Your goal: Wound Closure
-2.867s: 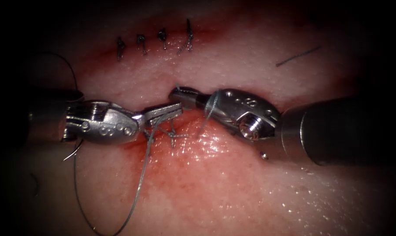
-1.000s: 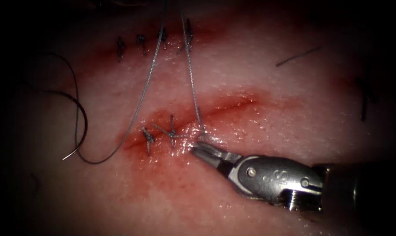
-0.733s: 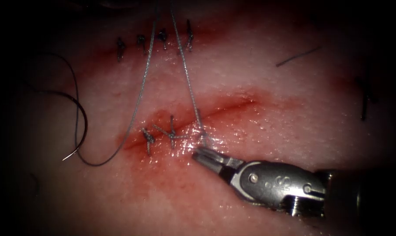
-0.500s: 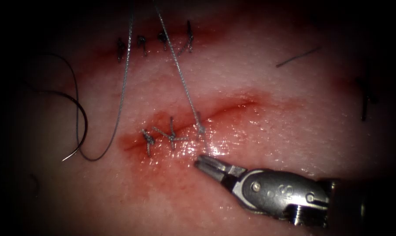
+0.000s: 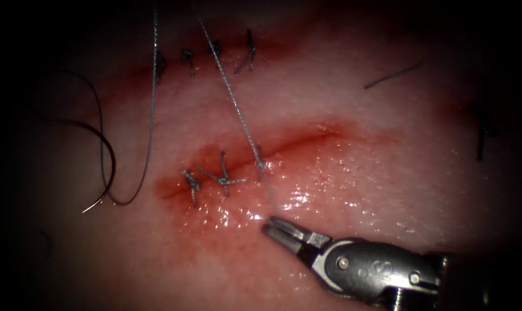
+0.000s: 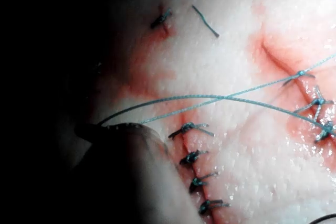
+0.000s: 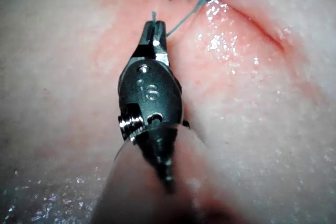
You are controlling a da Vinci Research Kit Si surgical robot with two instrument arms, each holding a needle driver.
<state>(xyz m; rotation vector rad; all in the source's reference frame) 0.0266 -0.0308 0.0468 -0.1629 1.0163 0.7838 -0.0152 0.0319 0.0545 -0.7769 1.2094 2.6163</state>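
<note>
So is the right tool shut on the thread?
Shut: the right tool's jaws are closed on the thread, which runs taut from its tip through the cut.

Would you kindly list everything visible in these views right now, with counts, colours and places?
tissue: one, pale pink, under everything.
cut: one, red, mid-tissue, part stitched.
stitches: three knots, grey, on the cut's left part.
upper stitch row: four, dark, far part of the tissue.
thread: one, grey, two strands rising from the newest knot and from the needle.
needle: one, dark, curved, lying free left of the cut, not in the tissue.
cut end of thread: one, dark, right side; one dark knotted stitch at the far right.
red fluid: around the cut.
right tool: one, silver, jaws shut on the thread below the cut.
</note>
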